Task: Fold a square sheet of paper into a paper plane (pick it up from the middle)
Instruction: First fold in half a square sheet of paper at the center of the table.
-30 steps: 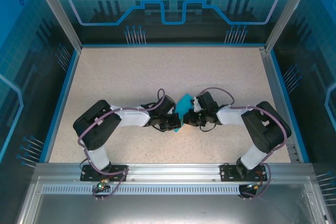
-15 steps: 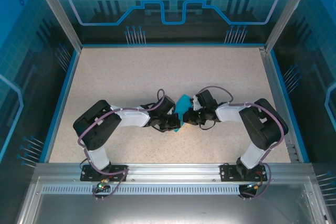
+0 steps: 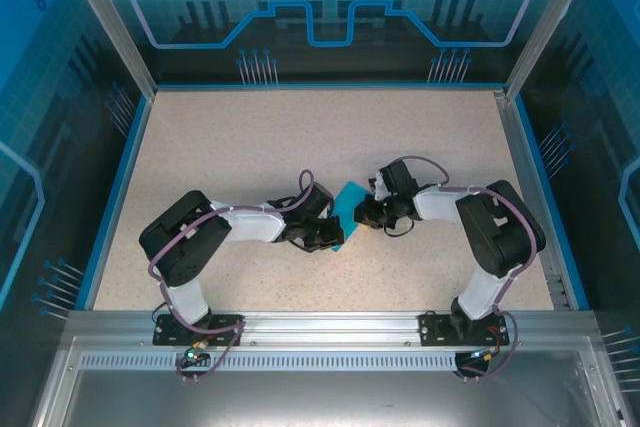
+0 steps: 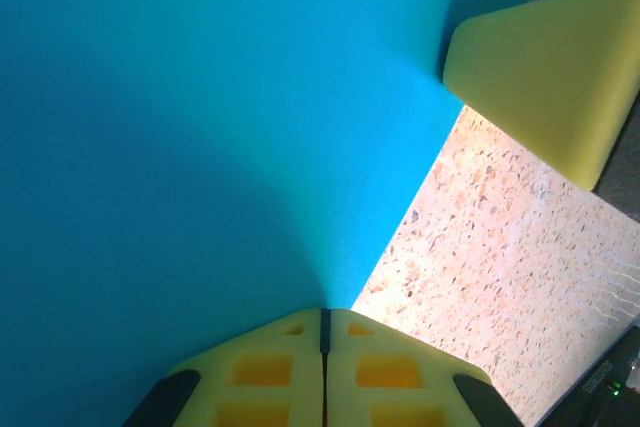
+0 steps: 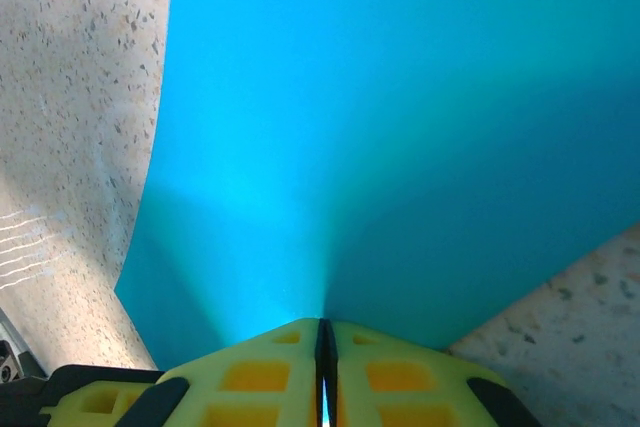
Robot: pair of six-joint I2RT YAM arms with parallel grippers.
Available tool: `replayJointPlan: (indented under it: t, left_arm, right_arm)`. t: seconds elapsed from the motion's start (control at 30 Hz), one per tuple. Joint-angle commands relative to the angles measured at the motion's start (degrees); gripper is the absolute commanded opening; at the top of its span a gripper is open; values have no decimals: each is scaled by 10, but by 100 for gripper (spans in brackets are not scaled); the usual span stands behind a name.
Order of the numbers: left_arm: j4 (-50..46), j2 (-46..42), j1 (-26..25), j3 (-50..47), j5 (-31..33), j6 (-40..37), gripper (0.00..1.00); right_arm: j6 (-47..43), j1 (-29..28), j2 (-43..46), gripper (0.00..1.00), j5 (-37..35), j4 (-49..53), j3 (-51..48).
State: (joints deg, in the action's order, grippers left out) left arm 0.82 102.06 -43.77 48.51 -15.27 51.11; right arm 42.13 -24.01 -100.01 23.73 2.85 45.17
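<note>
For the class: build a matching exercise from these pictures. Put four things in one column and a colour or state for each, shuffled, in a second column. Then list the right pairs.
Column one:
1 square sheet of paper
2 table
3 right hand
4 metal rail

Column two:
a speckled beige
b silver-grey
c teal-blue
d shut on the paper's edge

Pairs: 1-c, 2-a, 3-d, 4-b

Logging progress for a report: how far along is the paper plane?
Done: the square sheet of paper is gripped; the left gripper and right gripper are each shut on an edge. In hand: holding it between them. Left: no pointed dart or centre crease shows, so the folding seems mostly ahead.
</note>
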Motion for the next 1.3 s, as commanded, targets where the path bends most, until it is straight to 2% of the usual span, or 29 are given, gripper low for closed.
replayJointPlan:
  t: [0.0,0.43,0.87,1.13,1.27]
  left_arm:
    - [-88,28,-3,-38,11,-4,7]
    - [-82,31,-3,-52,2,-1,7]
    - [-82,29,-3,-57,1,2,7]
    - [-82,29,-3,-53,1,2,7]
    - [-86,29,-3,-42,-1,-1,7]
  right_arm:
    - [-10,37,-27,11,-52,14,18]
    - [-32,112,-73,11,-57,29,76]
    - [-8,149,-99,11,-79,32,120]
    - [-14,159,-92,11,-83,45,142]
    - [-23,150,-34,12,-66,32,115]
